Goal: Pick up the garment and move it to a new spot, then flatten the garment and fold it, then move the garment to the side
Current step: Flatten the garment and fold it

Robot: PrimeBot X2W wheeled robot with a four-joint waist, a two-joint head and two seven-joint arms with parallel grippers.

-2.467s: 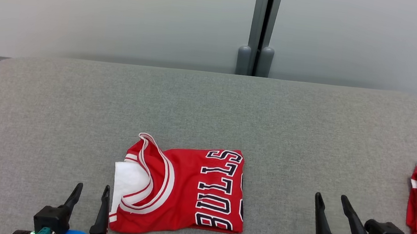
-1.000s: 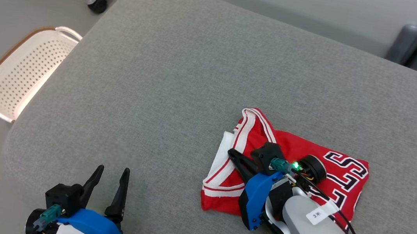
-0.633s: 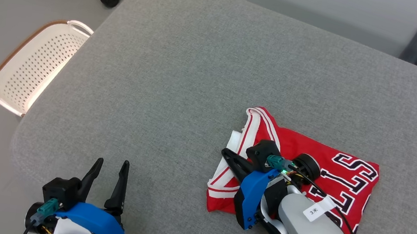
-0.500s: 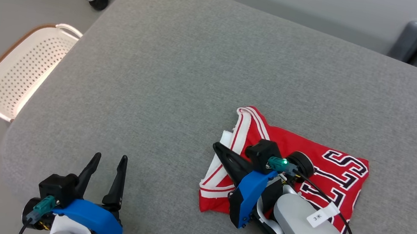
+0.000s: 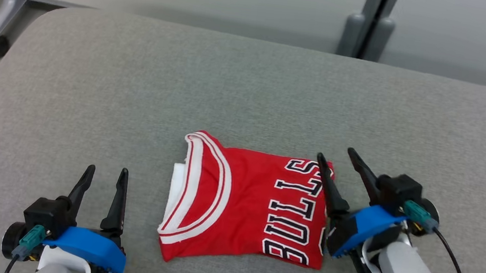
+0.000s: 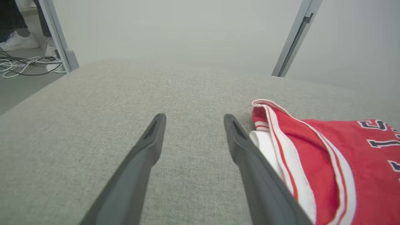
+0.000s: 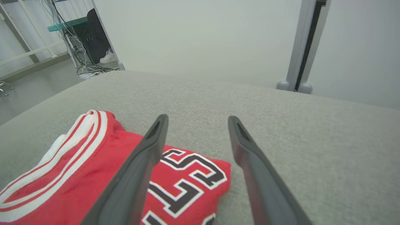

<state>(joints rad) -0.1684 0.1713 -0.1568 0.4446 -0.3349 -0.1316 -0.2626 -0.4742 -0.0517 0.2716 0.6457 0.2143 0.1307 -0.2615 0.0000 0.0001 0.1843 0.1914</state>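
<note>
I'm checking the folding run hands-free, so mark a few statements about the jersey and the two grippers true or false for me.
1. The red jersey lies folded on the grey surface. True.
2. The right gripper is shut on the jersey. False: its jaws stand open and grip nothing, at the jersey's lettered end.
3. The left gripper is open and holds nothing. True.
4. The lettering is at the end of the jersey nearest the left gripper. False: the white-trimmed edge faces the left gripper, and the lettering is at the right gripper's end.
</note>
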